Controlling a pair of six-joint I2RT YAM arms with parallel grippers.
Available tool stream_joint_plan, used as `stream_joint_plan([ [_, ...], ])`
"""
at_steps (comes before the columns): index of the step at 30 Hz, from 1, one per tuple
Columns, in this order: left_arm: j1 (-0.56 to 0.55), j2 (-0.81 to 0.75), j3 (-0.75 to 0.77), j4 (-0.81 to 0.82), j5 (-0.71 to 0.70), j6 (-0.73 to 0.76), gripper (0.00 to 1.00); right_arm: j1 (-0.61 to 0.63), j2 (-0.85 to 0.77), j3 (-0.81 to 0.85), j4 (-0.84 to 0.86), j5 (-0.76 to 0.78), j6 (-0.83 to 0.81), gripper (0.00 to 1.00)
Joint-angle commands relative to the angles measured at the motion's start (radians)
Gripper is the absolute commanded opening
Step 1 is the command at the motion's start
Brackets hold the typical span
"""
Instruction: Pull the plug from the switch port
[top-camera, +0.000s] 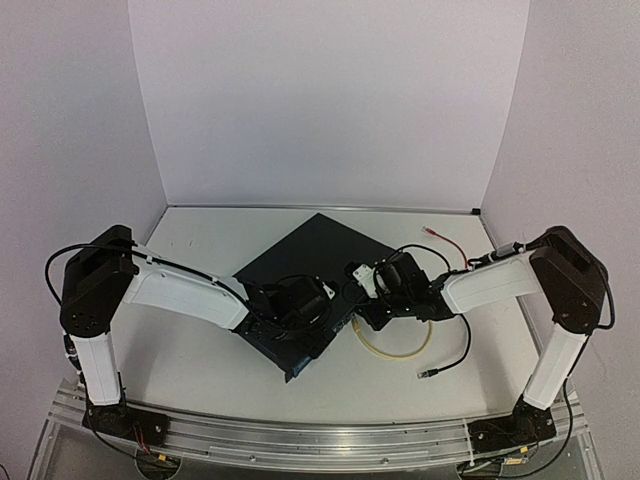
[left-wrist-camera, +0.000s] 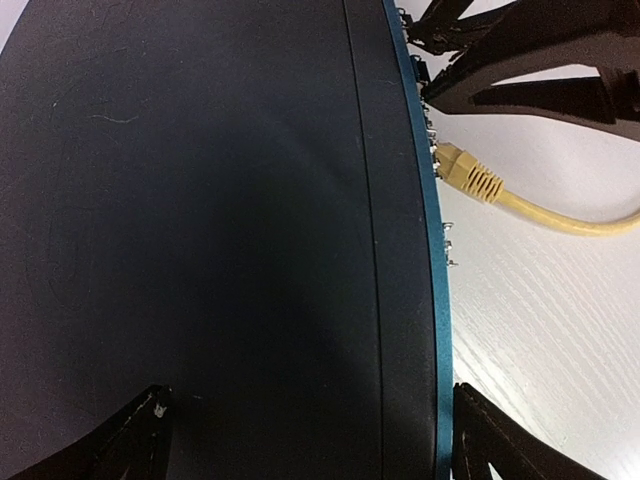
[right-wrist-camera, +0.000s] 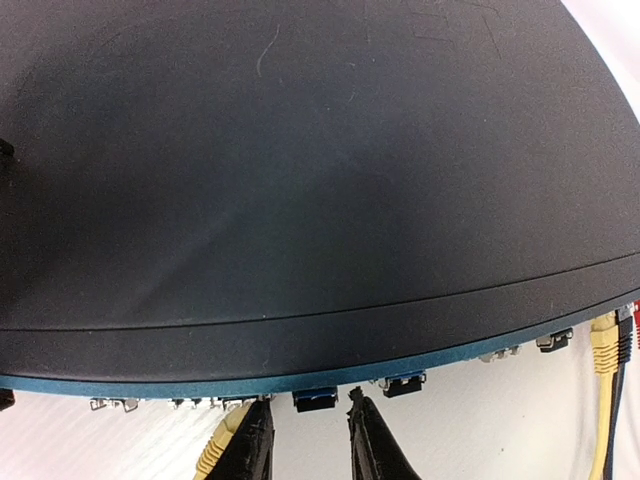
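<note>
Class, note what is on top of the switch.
The left arm, jaws spread over the switch's socket edge. Elsewhere the top looks bare; the patch beneath its wrist is hidden.

Switch (top-camera: 322, 258): one, under both my grippers.
Arms: two, left arm (top-camera: 185, 290) and right arm (top-camera: 490, 285).
Grippers: two, left gripper (left-wrist-camera: 312, 440) and right gripper (right-wrist-camera: 310, 402).
Yellow plugs: I count two, near plug (right-wrist-camera: 222, 445) just left of my right fingers, far plug (right-wrist-camera: 603, 345) well to their right.
Black cable (top-camera: 427, 373): one.
Red cable (top-camera: 446, 243): one.

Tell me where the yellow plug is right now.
In the left wrist view the yellow plug sits upper right, plugged into the switch's socket edge, just below the right hand, its cable trailing right.
</note>
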Motion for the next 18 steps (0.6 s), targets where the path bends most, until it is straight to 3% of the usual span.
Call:
stream_joint_plan([
  [1,-0.01,0.031,-0.034,-0.088,0.08,-0.046,0.94,0.011,0.006,-0.013,0.025,0.033,0.018,0.25],
  [18,-0.014,0.04,-0.035,-0.087,0.091,-0.039,0.94,0.014,0.023,-0.002,0.035,0.048,0.034,0.21],
])
